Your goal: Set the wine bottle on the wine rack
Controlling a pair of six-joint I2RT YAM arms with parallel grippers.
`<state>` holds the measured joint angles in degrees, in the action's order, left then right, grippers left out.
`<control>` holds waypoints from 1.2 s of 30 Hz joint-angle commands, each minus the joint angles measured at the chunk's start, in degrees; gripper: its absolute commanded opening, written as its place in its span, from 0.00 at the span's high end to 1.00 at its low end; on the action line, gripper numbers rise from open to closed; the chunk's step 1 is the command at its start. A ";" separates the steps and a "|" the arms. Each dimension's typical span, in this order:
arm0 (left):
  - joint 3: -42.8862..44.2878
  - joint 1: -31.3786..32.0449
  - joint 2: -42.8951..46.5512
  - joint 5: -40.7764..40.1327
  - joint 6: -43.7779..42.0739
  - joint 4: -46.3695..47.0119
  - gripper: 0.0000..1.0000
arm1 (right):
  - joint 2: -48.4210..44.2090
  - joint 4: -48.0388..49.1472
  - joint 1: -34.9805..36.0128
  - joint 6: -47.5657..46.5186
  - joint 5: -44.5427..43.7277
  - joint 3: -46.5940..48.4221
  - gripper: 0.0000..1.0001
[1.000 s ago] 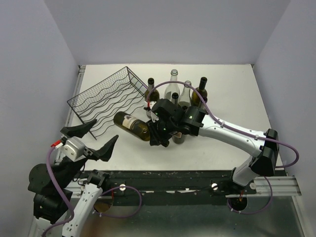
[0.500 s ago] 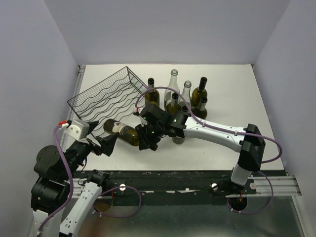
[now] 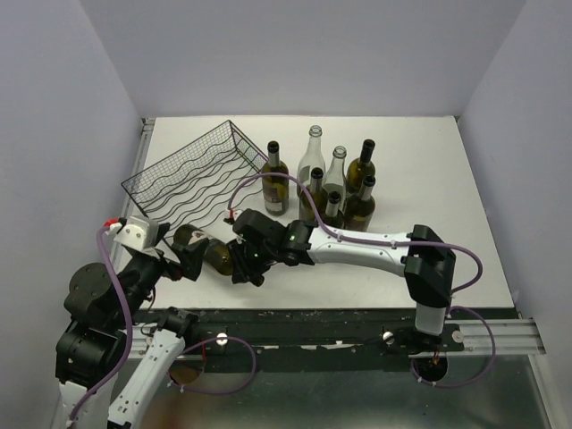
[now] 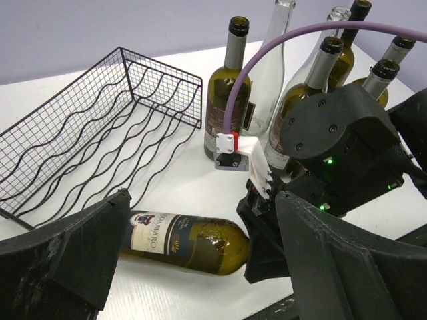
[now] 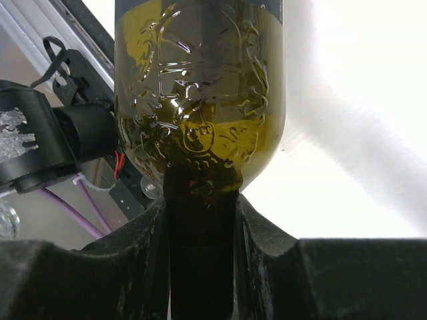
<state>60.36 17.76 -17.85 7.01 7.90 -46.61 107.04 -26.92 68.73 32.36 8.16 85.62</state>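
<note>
Currently the right gripper [image 3: 247,264] is clamping the neck of the wine bottle [image 3: 213,254] and holding it horizontally, base pointing left, near the front-left of the table [image 3: 420,170]. Compared with one second ago, the right arm is reaching much further left and lower. The bottle is now sitting clear of the standing bottles [image 3: 336,189] and just in front of the near edge of the rack [image 3: 192,174]. The left arm is also closing in. The left gripper [image 4: 201,208] is spread wide, with its fingers well above and short of the bottle, and is gripping nothing. In the left wrist view the bottle is lying low against the table. Whether it is resting on the surface cannot be determined. The right wrist view is confirming both fingers pressed on the neck. The bottle is not yet lying in any cradle of the rack. This convergence is probably indicating a handover or a two-arm support before lifting toward the rack, so placement is still pending.
</note>
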 commanded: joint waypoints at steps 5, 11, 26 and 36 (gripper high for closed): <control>-0.59 0.08 2.29 -1.38 3.43 -1.73 0.01 | -1.14 22.86 2.81 5.26 -7.37 -5.55 0.99; -0.77 0.08 3.17 -0.85 4.58 -2.78 0.01 | 0.36 33.40 3.95 5.87 -11.94 -10.03 0.99; -0.51 0.08 5.80 1.78 8.80 -5.24 0.01 | 11.51 44.85 4.84 6.05 -16.68 -2.85 0.99; 2.92 0.08 6.77 -0.50 10.03 -7.62 0.01 | 21.53 45.11 4.92 4.12 -22.49 9.11 0.99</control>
<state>60.71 17.76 -12.56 7.62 16.14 -53.01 126.30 8.14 73.12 38.50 -8.88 87.42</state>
